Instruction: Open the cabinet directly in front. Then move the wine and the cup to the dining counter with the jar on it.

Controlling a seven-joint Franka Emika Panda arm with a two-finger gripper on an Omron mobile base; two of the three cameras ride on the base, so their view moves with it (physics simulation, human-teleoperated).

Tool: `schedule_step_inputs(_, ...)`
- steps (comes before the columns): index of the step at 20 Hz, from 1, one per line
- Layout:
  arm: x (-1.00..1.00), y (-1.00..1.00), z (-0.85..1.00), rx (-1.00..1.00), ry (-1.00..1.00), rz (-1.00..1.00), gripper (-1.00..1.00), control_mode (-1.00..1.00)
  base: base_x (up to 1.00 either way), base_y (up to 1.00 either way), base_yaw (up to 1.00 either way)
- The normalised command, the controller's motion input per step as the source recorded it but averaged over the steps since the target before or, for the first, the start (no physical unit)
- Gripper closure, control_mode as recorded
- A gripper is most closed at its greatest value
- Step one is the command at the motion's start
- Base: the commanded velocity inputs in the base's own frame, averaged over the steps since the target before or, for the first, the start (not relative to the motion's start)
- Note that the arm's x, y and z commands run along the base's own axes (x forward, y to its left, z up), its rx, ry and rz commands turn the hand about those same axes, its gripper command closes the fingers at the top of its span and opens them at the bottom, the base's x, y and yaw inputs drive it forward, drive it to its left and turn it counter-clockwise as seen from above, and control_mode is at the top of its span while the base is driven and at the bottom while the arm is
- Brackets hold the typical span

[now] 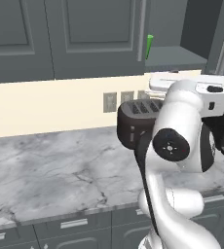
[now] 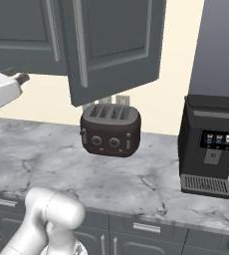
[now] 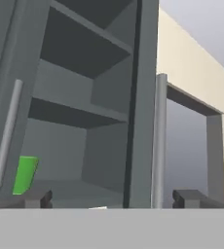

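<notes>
The two-finger claw [image 3: 111,198] stands wide open with nothing between its dark tips [image 3: 36,197], facing the opened dark grey wall cabinet [image 3: 75,112]. The long silver bar handle [image 3: 159,141] of its swung-out door rises between the tips, nearer the right one. The small bright green tapered cup [image 3: 25,175] stands on the lowest shelf at its front left edge (just to the right of another silver handle). On the grey-veined marble bench [image 2: 136,174] sit a black toaster [image 2: 110,129] and a black coffee machine [image 2: 208,144] whose small screen shows icons too tiny to read
</notes>
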Motion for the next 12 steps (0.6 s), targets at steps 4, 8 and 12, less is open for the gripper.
schedule_step_inputs(4, 1.0, -0.12, -0.12, 0.0, 0.07, -0.14, -1.0, -1.0, 0.0, 0.0, 0.0)
schedule_step_inputs(8, 0.87, -0.41, -0.12, 0.0, 0.1, -0.32, -1.0, -1.0, 0.0, 0.0, 0.0)
schedule_step_inputs(12, 0.3, -0.79, -0.17, 0.03, 0.1, -0.51, -1.0, -1.0, 0.0, 0.0, 0.0)
